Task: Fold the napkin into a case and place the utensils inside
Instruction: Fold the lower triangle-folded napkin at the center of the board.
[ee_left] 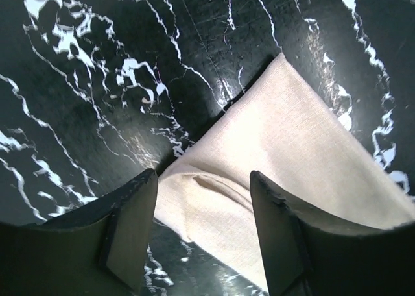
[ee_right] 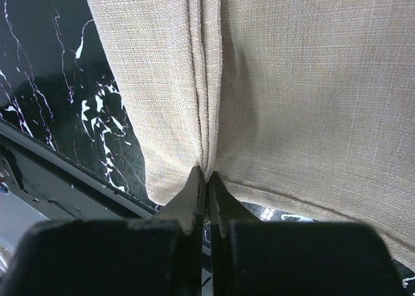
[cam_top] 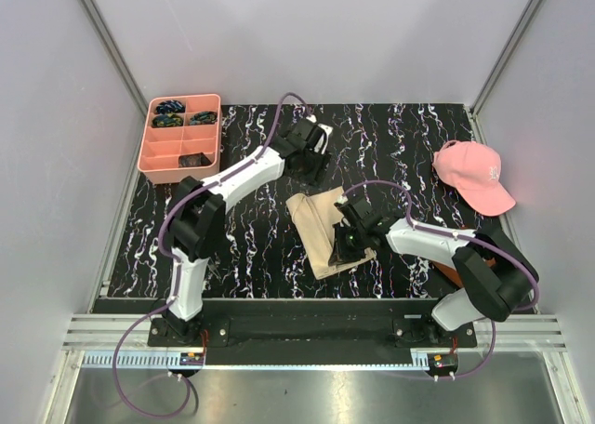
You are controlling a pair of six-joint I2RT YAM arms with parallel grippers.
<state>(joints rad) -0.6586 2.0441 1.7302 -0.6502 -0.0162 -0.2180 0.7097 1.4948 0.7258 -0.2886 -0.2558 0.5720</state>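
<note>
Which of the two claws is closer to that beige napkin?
Right. The right claw is pinched shut on a fold at the napkin's near edge. The left claw hangs open over its far corner, gripping nothing.

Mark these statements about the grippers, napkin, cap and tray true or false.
1. The right gripper pinches a fold of the napkin. True.
2. The left gripper is shut. False: its jaws stand open over a napkin corner.
3. The cap lies on the napkin. False: it lies apart from it, near the right edge of the table.
4. The tray sits at the table's far left corner. True.
</note>
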